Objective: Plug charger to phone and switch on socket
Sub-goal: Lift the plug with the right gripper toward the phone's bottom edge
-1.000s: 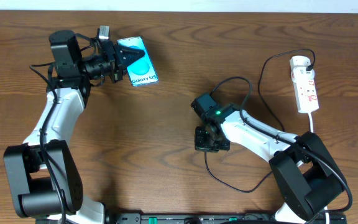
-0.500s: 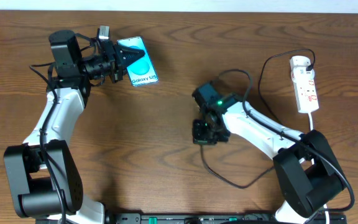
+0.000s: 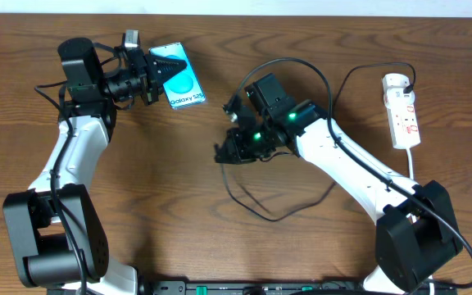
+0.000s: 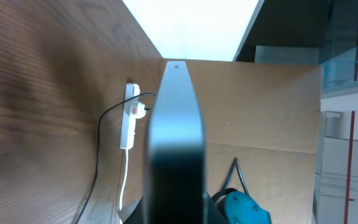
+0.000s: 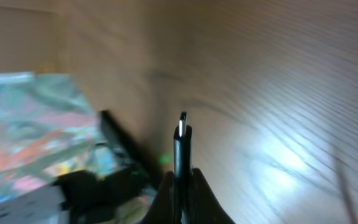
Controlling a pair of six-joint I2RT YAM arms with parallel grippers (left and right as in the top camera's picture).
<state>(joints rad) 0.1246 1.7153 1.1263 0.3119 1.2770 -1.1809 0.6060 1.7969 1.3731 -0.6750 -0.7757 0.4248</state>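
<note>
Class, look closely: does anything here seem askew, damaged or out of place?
Nothing looks damaged or spilled. The phone sits crooked, clamped in the left gripper. The charger, its tip pinched in the right gripper, trails in loose loops to the socket.

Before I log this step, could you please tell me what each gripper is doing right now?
Left gripper: closed, holding the phone.
Right gripper: closed, holding the charger by its plug tip.

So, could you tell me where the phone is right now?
In the overhead view, the phone is at the upper left, clamped in the left gripper. The right gripper, holding the charger, is off to its right.
</note>
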